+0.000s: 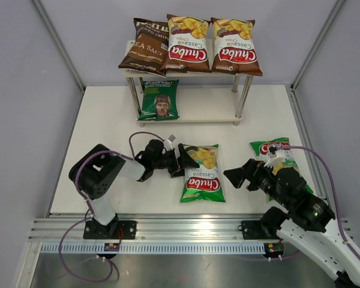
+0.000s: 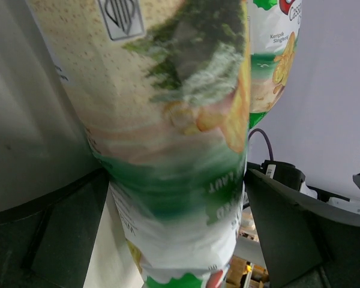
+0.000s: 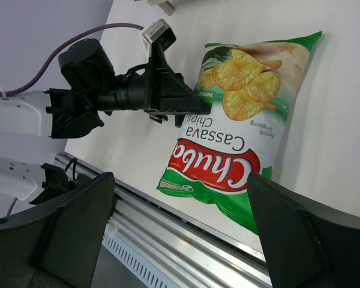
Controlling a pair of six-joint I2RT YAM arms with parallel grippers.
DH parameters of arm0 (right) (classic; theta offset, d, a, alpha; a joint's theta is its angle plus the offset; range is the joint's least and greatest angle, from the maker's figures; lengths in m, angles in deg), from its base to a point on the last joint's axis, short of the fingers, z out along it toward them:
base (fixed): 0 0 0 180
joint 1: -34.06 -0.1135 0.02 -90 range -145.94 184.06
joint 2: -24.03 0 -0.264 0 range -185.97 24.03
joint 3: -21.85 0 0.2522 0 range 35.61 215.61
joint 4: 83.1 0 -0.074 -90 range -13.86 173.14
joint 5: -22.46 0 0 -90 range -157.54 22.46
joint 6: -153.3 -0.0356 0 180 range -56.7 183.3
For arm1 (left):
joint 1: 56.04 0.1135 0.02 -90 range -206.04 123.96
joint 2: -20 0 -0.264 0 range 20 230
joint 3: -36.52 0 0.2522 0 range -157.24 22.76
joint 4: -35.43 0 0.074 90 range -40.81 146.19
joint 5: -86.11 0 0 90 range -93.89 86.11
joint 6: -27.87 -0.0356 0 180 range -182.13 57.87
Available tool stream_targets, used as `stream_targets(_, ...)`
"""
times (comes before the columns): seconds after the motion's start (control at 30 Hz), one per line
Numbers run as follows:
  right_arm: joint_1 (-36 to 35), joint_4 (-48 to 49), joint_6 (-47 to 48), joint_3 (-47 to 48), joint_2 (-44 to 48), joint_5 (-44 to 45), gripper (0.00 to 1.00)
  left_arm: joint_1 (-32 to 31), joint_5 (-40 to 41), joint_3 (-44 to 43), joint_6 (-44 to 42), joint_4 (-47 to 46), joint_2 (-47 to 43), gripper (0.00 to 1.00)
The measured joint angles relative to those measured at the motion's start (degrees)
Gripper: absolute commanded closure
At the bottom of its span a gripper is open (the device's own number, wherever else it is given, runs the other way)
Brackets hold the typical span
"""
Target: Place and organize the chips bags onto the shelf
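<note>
Six chips bags are in view: four on the shelf (image 1: pixel 195 111) and two on the table (image 1: pixel 108 120).

1. Upper tier, left to right: one dark brown Kettle sea salt bag (image 1: pixel 145 53) and two brown-red Chuba Cassava bags (image 1: pixel 188 45) (image 1: pixel 235 47). They lie side by side with edges touching or slightly overlapping.
2. Lower tier: one dark green bag with a man's face (image 1: pixel 159 99), at the left end of the board.
3. Table, centre: one green Chuba Cassava bag (image 1: pixel 203 177) lies flat and face up, logo end toward the arm bases.
4. Table, right: a second green Chuba Cassava bag (image 1: pixel 270 147), partly covered by the right arm.

Left gripper (image 1: pixel 183 159): low at the centre bag's upper left edge. Its fingers are spread, and the left wrist view shows the bag filling the gap between them (contact between finger and foil cannot be confirmed).

Right gripper (image 1: pixel 233 175): fingers spread apart with nothing between them. It sits between the two green bags and points toward the centre one, near but not touching it
</note>
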Motion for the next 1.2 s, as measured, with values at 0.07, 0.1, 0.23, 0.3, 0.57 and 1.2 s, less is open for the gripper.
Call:
stream_targets(0.07, 0.0, 0.0, -0.3, 0.0, -0.6, -1.4, 0.01, -0.5, -0.1, -0.6, 1.2, -2.0, 2.5, 0.05)
stream_targets(0.1, 0.0, 0.0, -0.4, 0.0, -0.9, -2.1, 0.01, -0.8, -0.3, -0.9, 1.8, -3.4, 3.5, 0.11)
stream_targets(0.23, 0.0, 0.8, -1.2, 0.0, -1.3, -3.4, 0.01, -2.2, -0.4, -1.7, 4.3, -9.5, 6.6, 0.51)
stream_targets(0.3, 0.0, 1.3, -1.5, -0.1, -1.6, -3.6, 0.01, -2.5, -0.5, -1.6, 6.1, -13.0, 7.2, 0.58)
stream_targets(0.57, 0.0, 4.3, -2.8, -4.4, -1.8, -4.9, 0.01, -2.8, 1.9, 4.4, 11.6, -26.8, 7.3, 0.72)
stream_targets(1.2, 0.0, 15.0, -21.4, -16.9, 4.9, -13.7, 0.00, -3.0, 16.8, 13.7, 14.6, -32.4, -11.2, 0.74)
